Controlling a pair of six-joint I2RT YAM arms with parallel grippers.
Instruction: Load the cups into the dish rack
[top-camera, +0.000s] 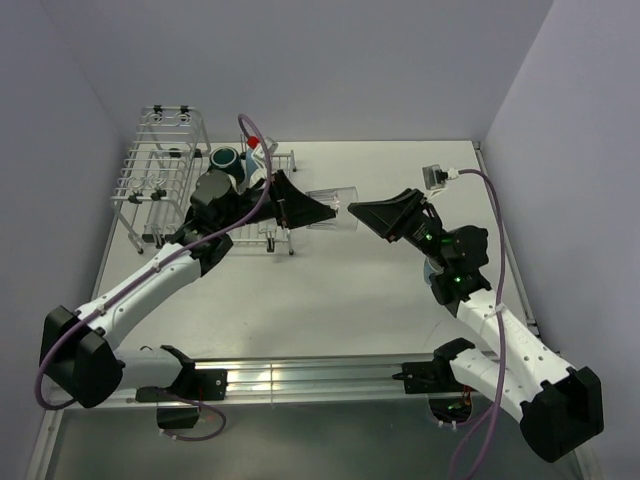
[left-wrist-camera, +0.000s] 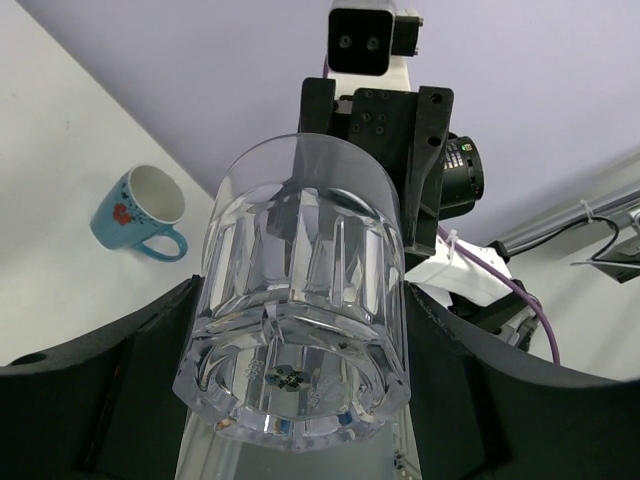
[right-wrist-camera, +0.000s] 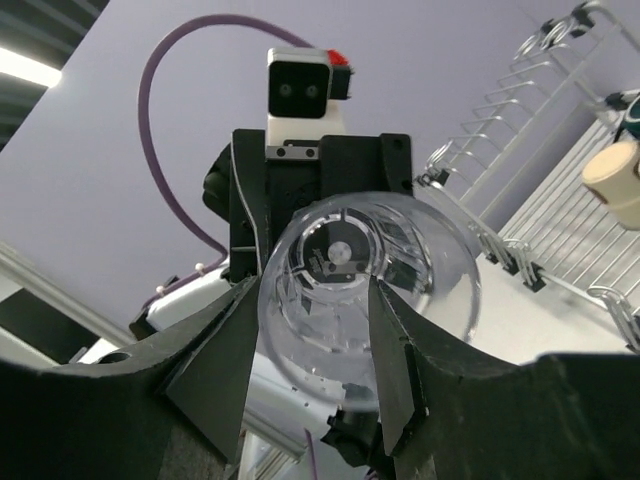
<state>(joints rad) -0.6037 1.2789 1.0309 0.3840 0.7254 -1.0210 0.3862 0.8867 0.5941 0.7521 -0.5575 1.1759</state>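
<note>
White matte table (top-camera: 350, 300) underneath everything; pale lavender walls (top-camera: 330, 60) closing it in at left, back and right; silver metal rail (top-camera: 310, 376) running along the table's near edge, slotted lengthwise.

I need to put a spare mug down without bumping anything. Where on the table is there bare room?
Bare: the table between the two arms, nearer than the dish rack, and the far patch behind the clear glass. Crowded: the rack's right end under the left arm, and beside the right arm, where the blue mug stands.

Overhead spans the table (top-camera: 330, 290); opposed wrist views share clear glass (left-wrist-camera: 300, 290)
</note>
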